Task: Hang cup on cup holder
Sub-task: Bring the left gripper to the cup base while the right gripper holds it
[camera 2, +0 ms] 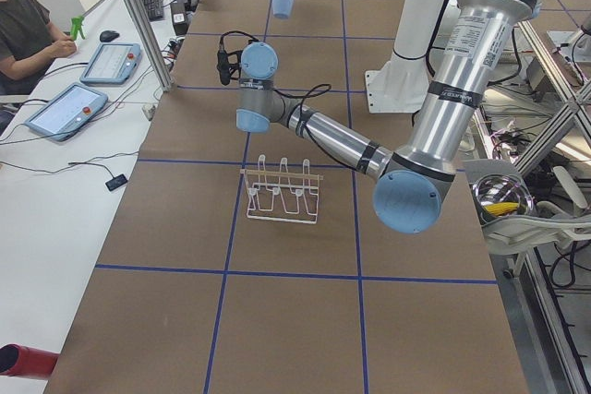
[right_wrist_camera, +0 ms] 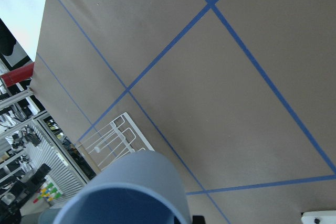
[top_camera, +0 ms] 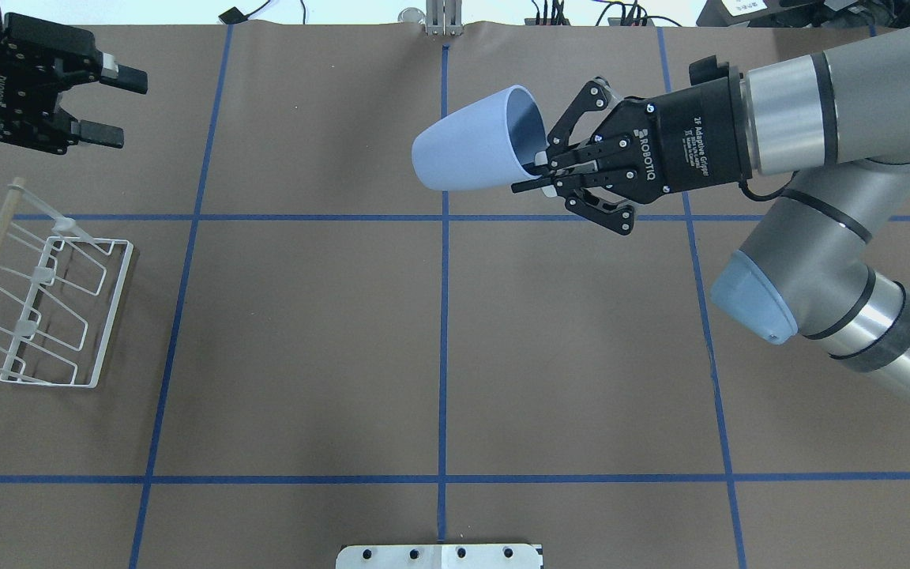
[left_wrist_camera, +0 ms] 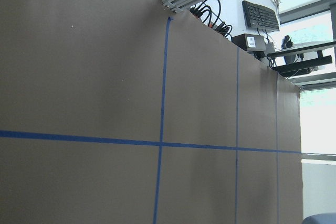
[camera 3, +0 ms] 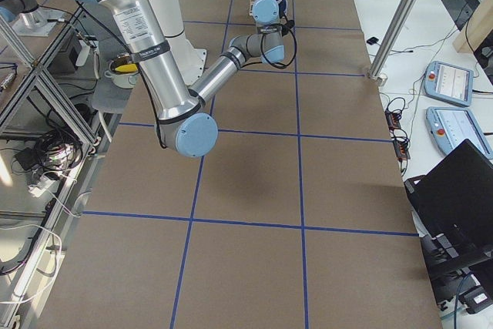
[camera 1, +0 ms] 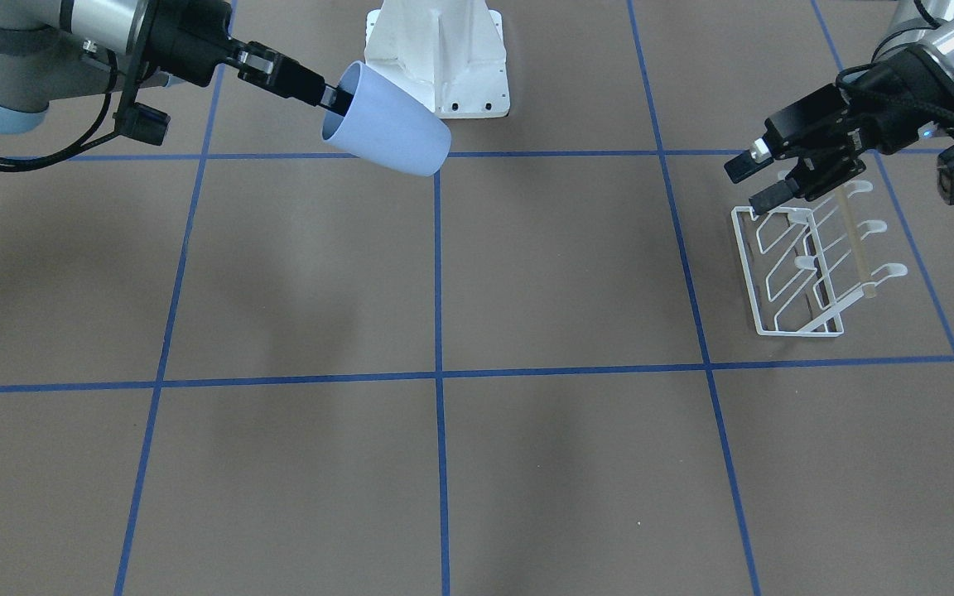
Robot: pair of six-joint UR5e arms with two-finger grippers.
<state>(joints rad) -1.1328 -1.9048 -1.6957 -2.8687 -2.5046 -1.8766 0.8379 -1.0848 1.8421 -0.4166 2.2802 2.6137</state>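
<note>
At the far left of the overhead view, the left gripper (top_camera: 125, 108) is seen with its jaws spread and nothing between them, raised above the brown table (top_camera: 305, 340) just beyond the far end of the cup holder (top_camera: 44, 304). The white wire rack is shown standing on the table at that side, its prongs bare and its pale wooden bar tilted across the top.

Near the table's centre line and well apart from the rack, the cup (top_camera: 471, 142) is held clear of the surface. It is tipped on its side, with the base pointed towards the rack and the mouth turned back to the arm. Its rim wall is pinched by the right gripper (top_camera: 534, 172), with one finger placed inside the mouth and the other outside.

The carrying step is judged to be in hand, and the hanging is not yet done. For the next move, the cup would need to be brought leftward across the table. The left gripper would then have to take hold of the cup before the right gripper lets go.
</note>
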